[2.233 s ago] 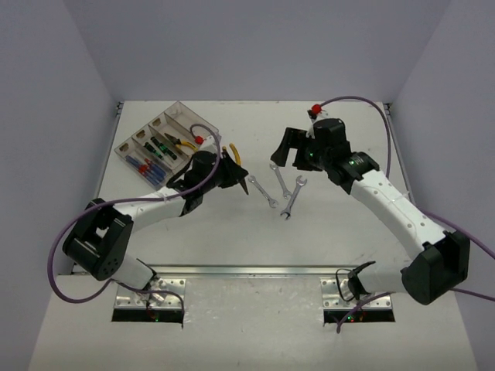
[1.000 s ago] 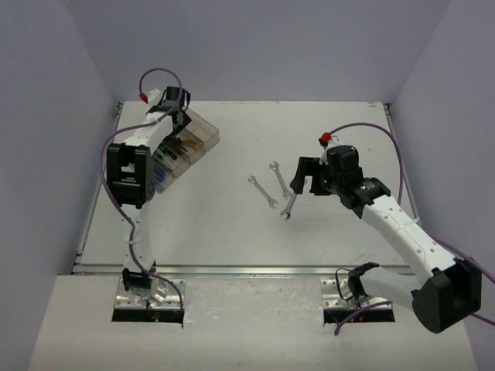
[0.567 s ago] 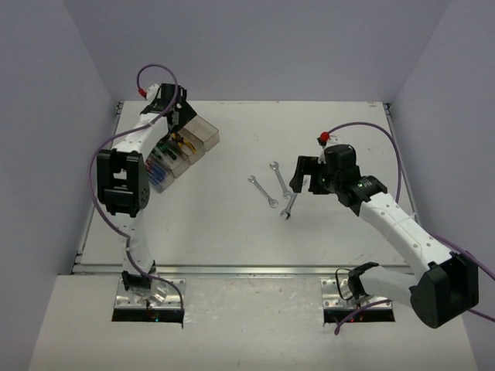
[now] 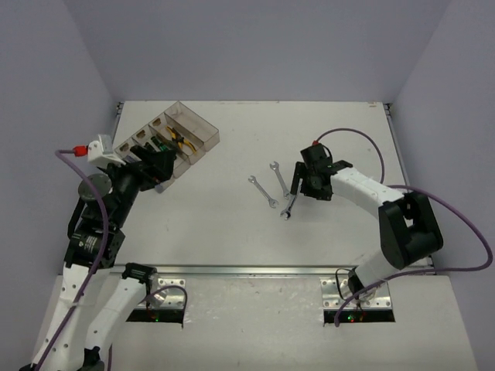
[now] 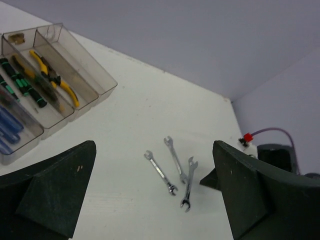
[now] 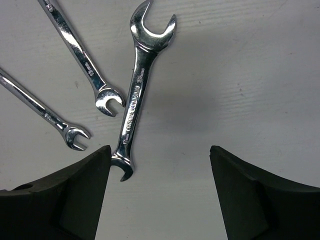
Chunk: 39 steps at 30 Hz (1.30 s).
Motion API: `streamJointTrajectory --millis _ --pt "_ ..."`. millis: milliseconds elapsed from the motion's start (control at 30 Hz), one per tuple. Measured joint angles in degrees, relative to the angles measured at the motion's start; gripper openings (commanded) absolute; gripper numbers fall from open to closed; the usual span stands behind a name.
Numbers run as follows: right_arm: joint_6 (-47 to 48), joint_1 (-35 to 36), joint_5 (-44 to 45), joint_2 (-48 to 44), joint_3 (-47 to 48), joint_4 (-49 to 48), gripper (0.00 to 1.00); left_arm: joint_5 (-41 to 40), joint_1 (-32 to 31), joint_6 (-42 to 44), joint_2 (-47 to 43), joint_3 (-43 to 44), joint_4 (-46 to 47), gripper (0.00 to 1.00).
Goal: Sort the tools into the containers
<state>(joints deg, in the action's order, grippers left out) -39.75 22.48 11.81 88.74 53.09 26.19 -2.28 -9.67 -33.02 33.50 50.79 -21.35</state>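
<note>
The right gripper (image 6: 160, 150) hangs low over the table (image 4: 224, 228), jaws spread wide with nothing between them. The largest silver wrench (image 6: 137, 95) lies flat just ahead of it, and two smaller wrenches (image 6: 82, 55) are fanned out close beside that one. The left gripper (image 4: 158, 165) is raised, likewise wide open and holding nothing, next to the clear containers (image 4: 203, 144) at the table's far left. In these lie yellow-handled pliers (image 5: 55, 80), green-black screwdrivers (image 5: 22, 85) and blue screwdrivers (image 5: 7, 130).
</note>
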Motion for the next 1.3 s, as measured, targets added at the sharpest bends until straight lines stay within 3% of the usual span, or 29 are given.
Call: streamJointTrajectory --millis 33,300,500,700,1000,1300 --pt "-0.6 0.0 0.0 0.9 0.1 -0.4 0.69 0.6 0.0 1.1 0.1 -0.2 -1.3 1.0" --pt "-4.6 0.9 1.9 11.7 6.0 1.9 0.58 4.2 0.0 8.1 0.7 -6.8 -8.8 1.0" --pt "-6.4 0.9 4.7 20.3 17.5 4.8 0.55 7.1 0.0 9.7 -0.8 -7.8 -9.1 1.0" --pt "-8.3 0.9 5.2 24.3 19.4 6.8 0.51 8.5 0.0 10.3 -4.0 -8.2 -8.2 1.0" --pt "-11.2 1.7 6.1 21.9 15.0 5.5 0.39 9.2 0.0 10.5 -3.9 -8.2 -7.7 1.0" --pt "-13.8 3.6 5.7 17.0 7.7 2.3 0.35 9.2 0.0 10.5 -4.6 -8.2 -7.7 1.0"
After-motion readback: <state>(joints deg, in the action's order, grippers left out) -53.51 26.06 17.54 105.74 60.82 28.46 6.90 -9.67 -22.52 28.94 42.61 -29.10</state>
